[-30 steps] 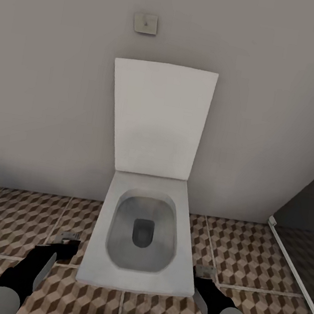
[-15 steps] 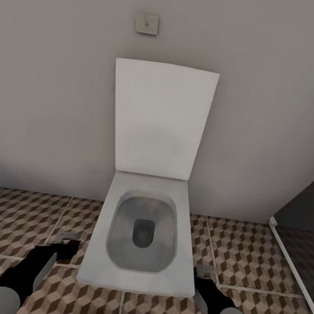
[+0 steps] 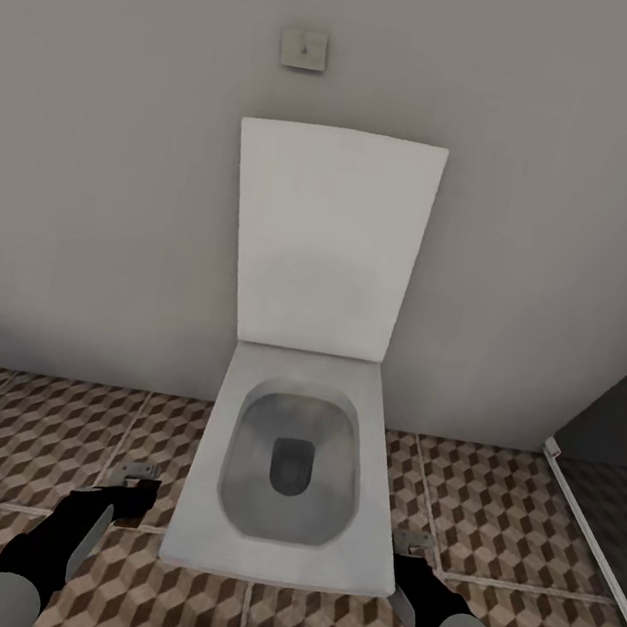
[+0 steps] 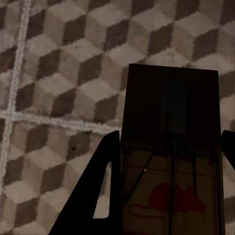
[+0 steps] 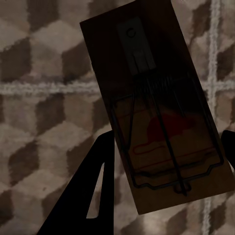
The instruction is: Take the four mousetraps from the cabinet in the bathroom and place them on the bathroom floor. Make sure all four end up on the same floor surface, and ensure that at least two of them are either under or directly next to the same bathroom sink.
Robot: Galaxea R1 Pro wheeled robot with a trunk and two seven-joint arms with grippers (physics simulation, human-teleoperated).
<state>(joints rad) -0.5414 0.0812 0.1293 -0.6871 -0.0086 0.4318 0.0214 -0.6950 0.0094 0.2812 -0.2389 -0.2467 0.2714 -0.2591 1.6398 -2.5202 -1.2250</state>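
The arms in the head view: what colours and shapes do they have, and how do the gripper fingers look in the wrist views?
Each arm has a light grey rounded forearm, then a black wrist section. The left gripper and right gripper end in small pale grey parts. In the wrist views the fingers are flat, black and tapered, with a triangular cut-out.

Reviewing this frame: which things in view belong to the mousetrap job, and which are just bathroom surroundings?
Part of the job:
- left gripper, shut on a mousetrap
- right gripper, shut on a second mousetrap
- cube-patterned floor, where the traps must end up

Just surroundings:
- toilet with raised lid
- wall plate
- dark panel by the right gripper's side
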